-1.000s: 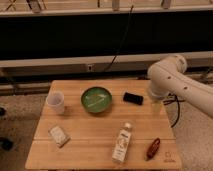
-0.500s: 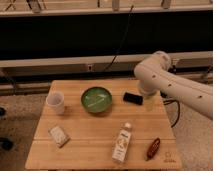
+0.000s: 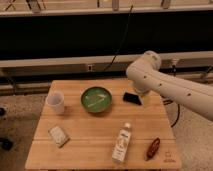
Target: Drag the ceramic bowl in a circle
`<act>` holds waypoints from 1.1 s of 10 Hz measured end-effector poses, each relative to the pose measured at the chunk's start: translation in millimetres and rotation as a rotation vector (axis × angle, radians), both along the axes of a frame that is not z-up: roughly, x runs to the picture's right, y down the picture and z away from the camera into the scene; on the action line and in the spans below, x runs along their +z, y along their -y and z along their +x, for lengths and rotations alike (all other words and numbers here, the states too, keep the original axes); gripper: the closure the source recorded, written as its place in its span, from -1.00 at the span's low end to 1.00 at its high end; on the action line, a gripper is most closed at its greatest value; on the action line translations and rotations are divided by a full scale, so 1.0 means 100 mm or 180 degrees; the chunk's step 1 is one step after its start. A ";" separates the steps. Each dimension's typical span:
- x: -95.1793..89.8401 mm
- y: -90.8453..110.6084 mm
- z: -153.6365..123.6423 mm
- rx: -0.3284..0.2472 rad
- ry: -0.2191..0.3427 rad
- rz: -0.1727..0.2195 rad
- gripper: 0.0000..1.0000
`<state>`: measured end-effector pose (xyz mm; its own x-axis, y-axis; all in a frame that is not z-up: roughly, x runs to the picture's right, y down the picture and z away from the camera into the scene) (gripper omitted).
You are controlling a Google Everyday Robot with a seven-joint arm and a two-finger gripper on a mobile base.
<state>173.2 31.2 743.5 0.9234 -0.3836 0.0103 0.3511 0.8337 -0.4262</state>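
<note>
On the wooden bench (image 3: 95,135), risked shoving the black box (image 3: 132,97) between bowl (image 3: 96,99) and right-edge gripper (image 3: 142,99), its grip unreadable.

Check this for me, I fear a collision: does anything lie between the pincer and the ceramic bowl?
Yes. A small black object lies on the table just right of the ceramic bowl, between it and the pincer, which hangs over the table's right rear part, close by that object.
</note>
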 end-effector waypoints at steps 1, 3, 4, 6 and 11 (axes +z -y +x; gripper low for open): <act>0.04 0.04 -0.05 -0.0064 0.0020 0.0018 -0.60; 0.09 0.09 -0.08 -0.0168 0.0062 0.0052 -0.60; 0.12 0.10 -0.12 -0.0191 0.0089 0.0058 -0.60; 0.20 0.12 -0.28 -0.0261 0.0166 0.0068 -0.60; 0.34 0.11 -0.49 -0.0416 0.0343 0.0044 -0.60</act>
